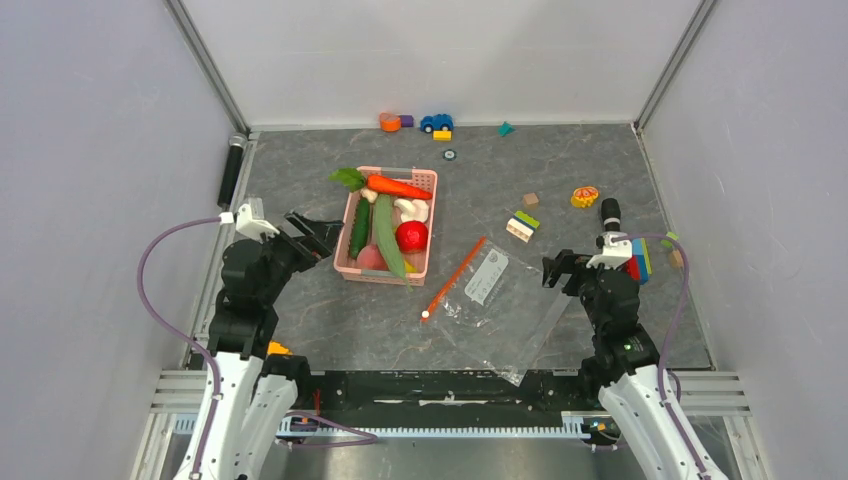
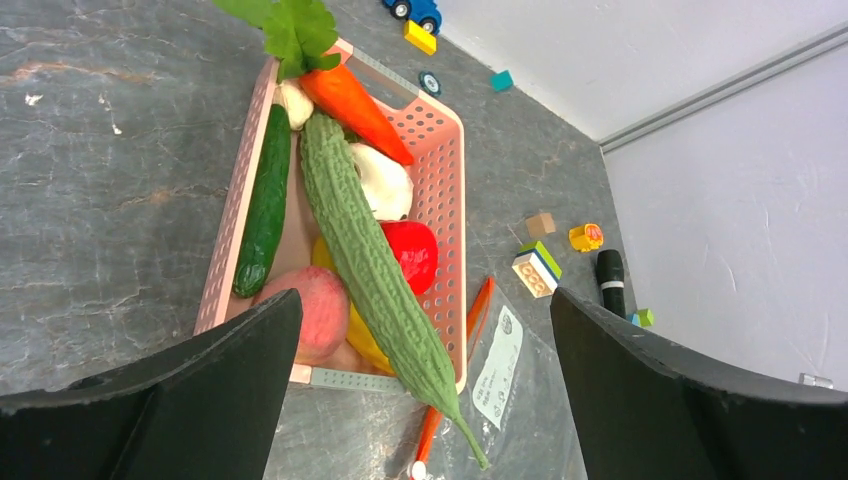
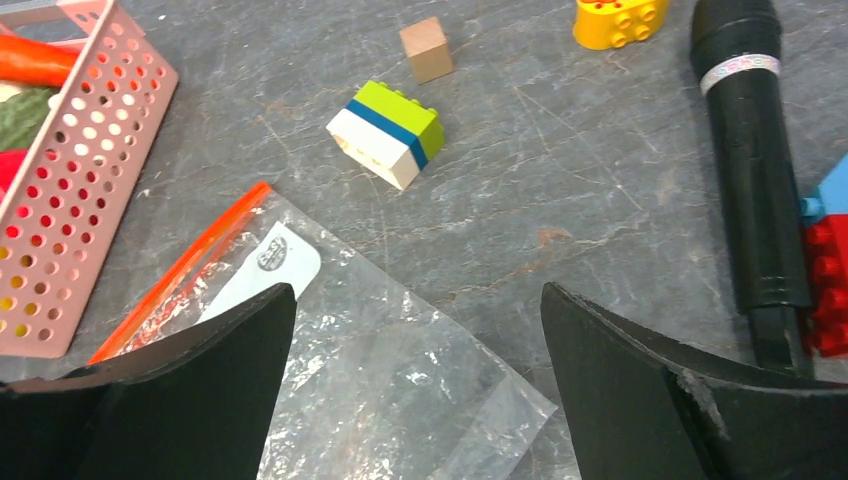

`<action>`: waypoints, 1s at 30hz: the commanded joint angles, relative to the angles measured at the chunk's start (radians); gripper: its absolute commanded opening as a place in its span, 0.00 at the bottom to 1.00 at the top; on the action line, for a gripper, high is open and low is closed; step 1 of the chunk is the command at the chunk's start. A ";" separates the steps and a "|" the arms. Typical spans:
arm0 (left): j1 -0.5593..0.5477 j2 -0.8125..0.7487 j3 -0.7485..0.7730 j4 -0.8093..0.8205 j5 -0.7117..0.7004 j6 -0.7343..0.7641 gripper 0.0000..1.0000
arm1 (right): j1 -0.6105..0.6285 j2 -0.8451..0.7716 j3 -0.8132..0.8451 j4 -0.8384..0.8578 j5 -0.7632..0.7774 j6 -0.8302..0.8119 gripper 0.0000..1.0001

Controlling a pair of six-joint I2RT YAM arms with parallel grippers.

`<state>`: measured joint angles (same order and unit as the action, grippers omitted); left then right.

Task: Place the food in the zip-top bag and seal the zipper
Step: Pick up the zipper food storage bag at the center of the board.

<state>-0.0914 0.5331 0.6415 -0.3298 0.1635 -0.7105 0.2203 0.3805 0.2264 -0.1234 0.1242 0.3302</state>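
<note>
The food lies in a pink lattice basket (image 1: 425,182): an orange carrot (image 1: 397,187) with green leaves, a long green cucumber, a long bumpy green gourd, a red vegetable (image 1: 411,236), a white mushroom (image 2: 383,180) and a pink piece (image 2: 322,308). The clear zip-top bag (image 1: 505,305) lies flat to the basket's right. Its orange-red zipper (image 1: 455,277) ends in a white slider (image 1: 426,316). My left gripper (image 1: 318,234) hangs open just left of the basket. My right gripper (image 1: 556,268) stands open over the bag's right corner (image 3: 420,380). Neither holds anything.
Toy blocks (image 1: 521,225), a yellow block (image 1: 585,196), a brown cube (image 1: 530,200) and small cars (image 1: 436,122) are scattered behind and right of the bag. One black cylinder (image 1: 610,212) lies at the right, another (image 1: 232,170) at the left wall.
</note>
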 commanded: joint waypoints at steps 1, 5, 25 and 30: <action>0.004 0.006 -0.020 0.067 0.057 -0.033 1.00 | -0.002 -0.004 0.031 0.056 -0.117 0.056 0.98; 0.005 0.015 -0.036 0.093 0.099 -0.042 1.00 | -0.002 0.068 0.048 0.061 -0.232 0.105 0.98; 0.004 -0.002 -0.085 0.125 0.072 -0.044 1.00 | 0.649 0.919 0.540 -0.104 0.501 0.381 0.98; 0.004 -0.011 -0.092 0.134 0.081 -0.045 1.00 | 0.716 1.151 0.755 -0.203 0.588 0.460 0.98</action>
<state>-0.0910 0.5373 0.5571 -0.2359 0.2379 -0.7288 0.8982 1.4189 0.8551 -0.2367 0.5369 0.6964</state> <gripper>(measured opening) 0.996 0.983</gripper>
